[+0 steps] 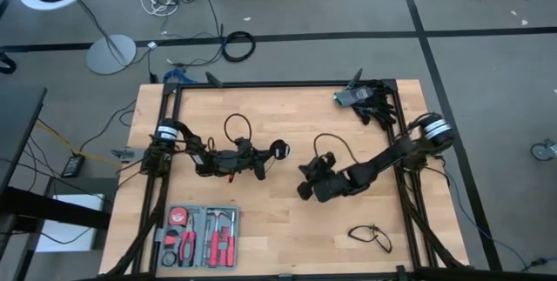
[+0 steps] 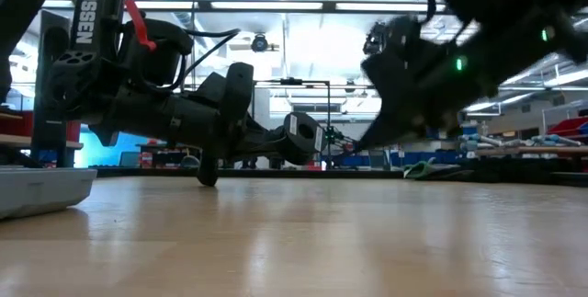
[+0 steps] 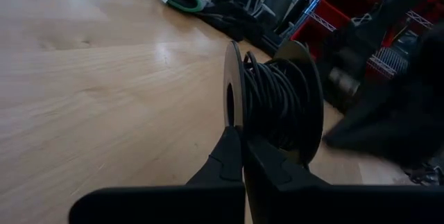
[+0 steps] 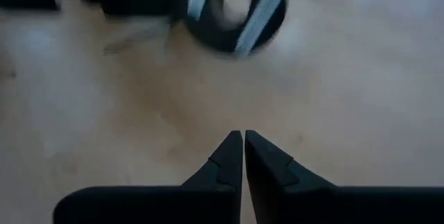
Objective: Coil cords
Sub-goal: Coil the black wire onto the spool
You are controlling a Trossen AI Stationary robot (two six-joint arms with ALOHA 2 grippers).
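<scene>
Black cord wound on spool (flange pinched by left fingers); right fingers clenched, empty.

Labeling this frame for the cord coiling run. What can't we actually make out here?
- Right wrist view: the spool is blurred; cord windings unreadable.
- Left wrist view: the right arm is a dark blur beyond the spool.
- High view: cord at the right end effector is too thin to show whether it's pinched.
- Low view: both arms backlit; cords not traceable.
</scene>
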